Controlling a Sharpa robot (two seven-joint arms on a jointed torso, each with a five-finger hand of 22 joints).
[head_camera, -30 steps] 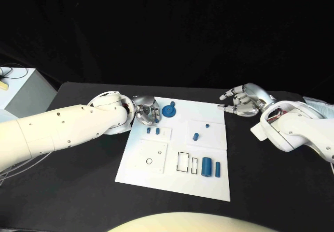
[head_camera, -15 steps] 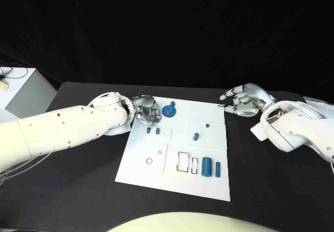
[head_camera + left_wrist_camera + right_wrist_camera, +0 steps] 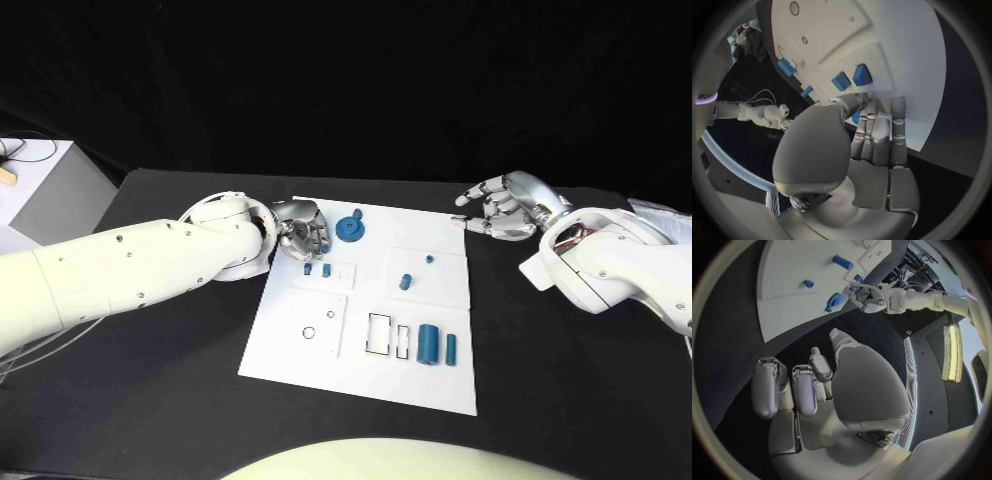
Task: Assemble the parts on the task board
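The white task board (image 3: 361, 310) lies in the middle of the black table. My left hand (image 3: 300, 238) rests at its far left corner, beside a round blue part with a knob (image 3: 351, 228). In the left wrist view a sliver of that blue part (image 3: 856, 117) shows between thumb and fingers (image 3: 879, 135). Two small blue blocks (image 3: 317, 269) lie just nearer, also seen as blue blocks (image 3: 851, 77). A blue peg (image 3: 405, 282) and two blue cylinders (image 3: 437, 344) are farther right. My right hand (image 3: 502, 210) hovers off the far right corner, fingers apart, empty.
A raised white plate with two round holes (image 3: 317, 325) and rectangular slots (image 3: 389, 335) sit on the board's near half. A pale box (image 3: 36, 185) stands at the table's far left. Black table (image 3: 562, 380) lies bare to the right.
The round blue part has stayed put and my left hand's fingers have shifted slightly. The right hand stays where it was.
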